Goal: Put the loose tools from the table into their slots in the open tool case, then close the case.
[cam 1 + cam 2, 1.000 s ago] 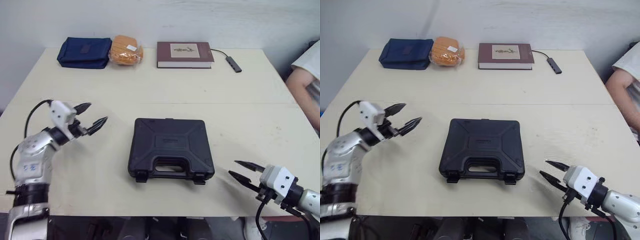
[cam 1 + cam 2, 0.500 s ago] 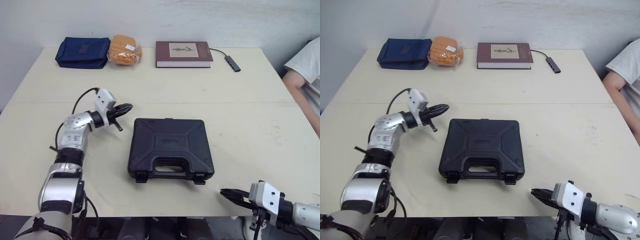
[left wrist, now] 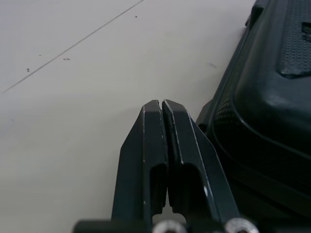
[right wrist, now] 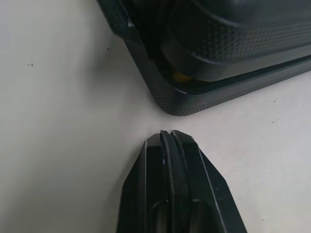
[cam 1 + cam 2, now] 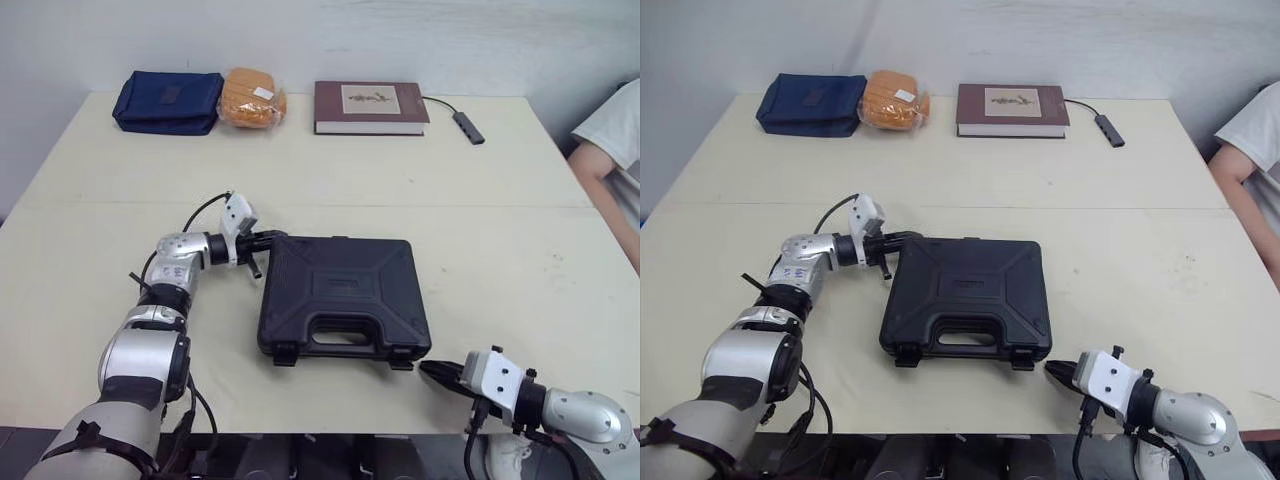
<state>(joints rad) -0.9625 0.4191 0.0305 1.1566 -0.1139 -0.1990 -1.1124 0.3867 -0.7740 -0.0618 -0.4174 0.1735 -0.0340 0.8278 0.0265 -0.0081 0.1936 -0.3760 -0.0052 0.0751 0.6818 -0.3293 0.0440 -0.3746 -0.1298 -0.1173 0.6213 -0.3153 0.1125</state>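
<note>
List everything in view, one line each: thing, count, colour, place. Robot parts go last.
table: one, cream, under everything
tool case: one, black, shut, table centre
pouch: one, navy blue, far-left corner
wrapped orange pack: one, orange, touching the pouch's right side
book: one, dark red, far edge, middle
adapter with cable: one, grey, right of the book
person: one, white sleeve, right edge
left gripper: one, black, shut, beside the case's far-left corner
right gripper: one, black, shut, just off the case's near-right corner

table (image 5: 480, 230) | closed tool case (image 5: 345, 295) | navy pouch (image 5: 168, 102) | orange packet (image 5: 252, 98) | book (image 5: 370, 107) | cabled adapter (image 5: 468, 127)
</note>
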